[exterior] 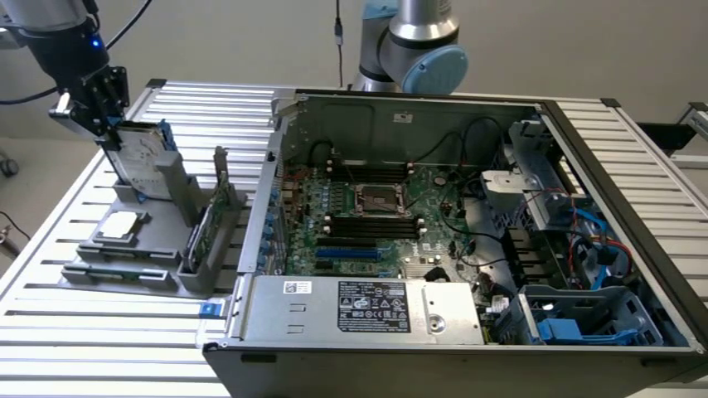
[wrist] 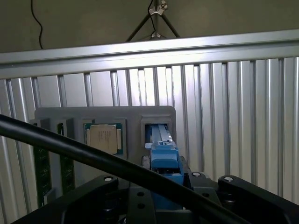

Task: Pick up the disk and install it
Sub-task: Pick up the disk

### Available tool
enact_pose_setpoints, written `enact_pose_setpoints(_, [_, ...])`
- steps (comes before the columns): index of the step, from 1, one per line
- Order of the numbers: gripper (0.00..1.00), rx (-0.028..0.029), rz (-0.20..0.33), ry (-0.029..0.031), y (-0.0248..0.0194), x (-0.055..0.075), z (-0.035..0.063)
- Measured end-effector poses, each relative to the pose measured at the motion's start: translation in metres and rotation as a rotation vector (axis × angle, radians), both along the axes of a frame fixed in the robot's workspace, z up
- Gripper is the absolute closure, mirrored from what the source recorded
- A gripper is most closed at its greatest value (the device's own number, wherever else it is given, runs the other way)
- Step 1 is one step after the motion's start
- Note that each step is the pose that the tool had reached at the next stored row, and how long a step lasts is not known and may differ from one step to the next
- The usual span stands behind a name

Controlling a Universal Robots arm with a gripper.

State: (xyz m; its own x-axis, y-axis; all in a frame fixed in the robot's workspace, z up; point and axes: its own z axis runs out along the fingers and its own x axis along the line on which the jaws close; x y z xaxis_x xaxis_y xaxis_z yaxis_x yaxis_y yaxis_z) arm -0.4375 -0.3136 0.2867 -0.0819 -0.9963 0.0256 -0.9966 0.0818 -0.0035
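The hand (exterior: 109,124) is clamped on the top edge of the disk (exterior: 138,162), which stands upright just below it, its lower end at a slot of the grey holder (exterior: 116,274). There is one disk: silver-grey metal, white label, blue carrier along its edge. Farther from the hand, the holder carries one square chip (exterior: 122,225) and two green memory sticks (wrist: 42,172). One open computer case (exterior: 443,215) stands well apart on the slatted surface (exterior: 66,340).
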Motion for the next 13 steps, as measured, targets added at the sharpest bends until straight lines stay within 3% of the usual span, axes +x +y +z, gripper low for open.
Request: enact_pose_setpoints(13, [0.67, 0.0001, 0.000, -0.0001, 0.0000, 0.0000, 0.0086])
